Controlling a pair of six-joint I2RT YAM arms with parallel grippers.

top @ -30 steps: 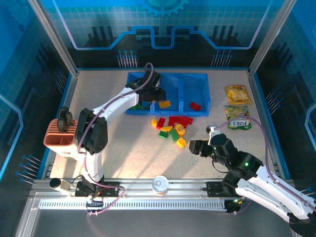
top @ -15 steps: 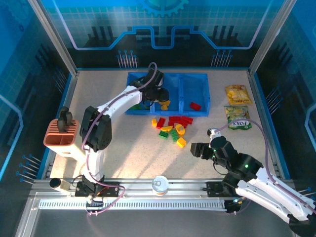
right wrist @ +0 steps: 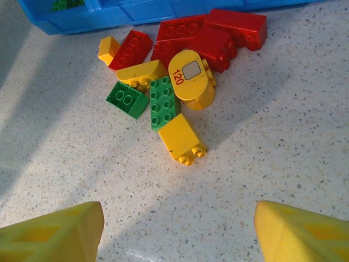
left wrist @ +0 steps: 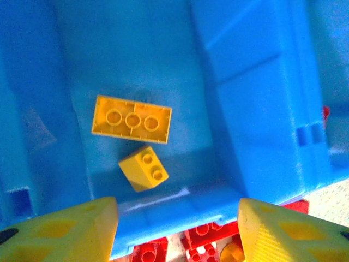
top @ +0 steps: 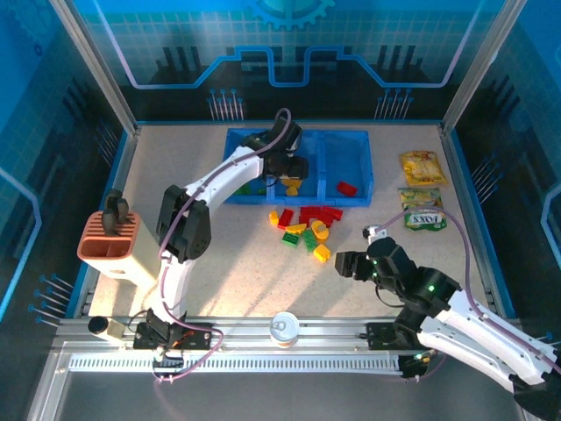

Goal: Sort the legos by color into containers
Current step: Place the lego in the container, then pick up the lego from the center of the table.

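Legos, loose: we find a heap of red, yellow and green legos [right wrist: 174, 82] on the worktop [right wrist: 272, 164], in the upper middle of the right wrist view and at the centre of the top view, just below the tray's near wall.
Legos, nearest piece: a yellow block [right wrist: 182, 139] lies at the lower edge of the heap, touching a green plate. Above it sits a rounded yellow piece [right wrist: 191, 81] marked "120".
Legos, sorted: a long yellow brick [left wrist: 131, 119] and a small yellow brick [left wrist: 143, 168] lie just beside each other on the floor of the middle compartment. One red brick [top: 347, 188] lies in the right compartment. Green pieces [right wrist: 68, 4] show in the left one.
Tray: we see the translucent blue tray [top: 349, 158] in the upper middle of the top view, its three compartments side by side.
Left hand: the left hand [top: 294, 165] hangs over the middle compartment. Its yellow fingertips [left wrist: 71, 229] are spread wide, with nothing between them.
Right hand: the right hand [top: 349, 262] sits to the lower right of the heap, apart from it. Its fingers [right wrist: 52, 232] are spread and grip nothing.
Surroundings: two snack packets [top: 422, 167] lie at the right edge of the worktop. An orange-and-white holder [top: 110, 241] stands at the left edge.
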